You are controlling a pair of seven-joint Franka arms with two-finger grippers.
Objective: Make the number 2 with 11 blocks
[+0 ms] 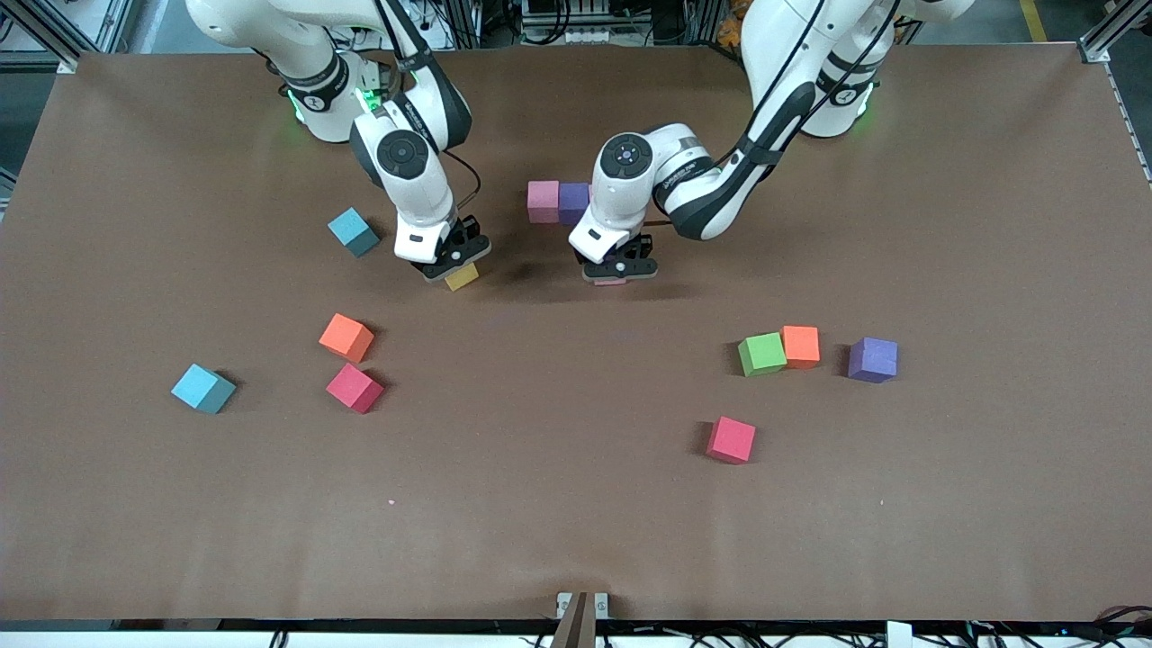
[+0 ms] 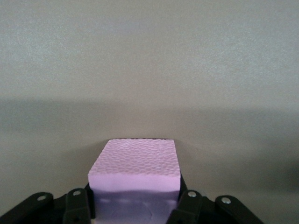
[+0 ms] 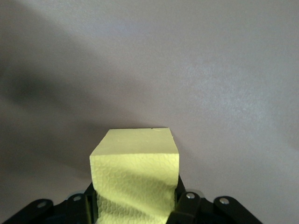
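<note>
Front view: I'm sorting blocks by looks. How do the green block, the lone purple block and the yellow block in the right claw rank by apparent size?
1-2. Green block and lone purple block: alike, no ranking.
3. Yellow block: looks smallest, but the right claw hides most of it, so unsure.

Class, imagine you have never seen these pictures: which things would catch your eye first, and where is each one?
Both arms carry a cube over the middle of the table: the right claw is shut on a yellow block, the left claw on a pink block. A pink and purple pair sits touching beside the left arm. Loose cubes lie nearer the front camera, including a green block touching an orange block.
</note>
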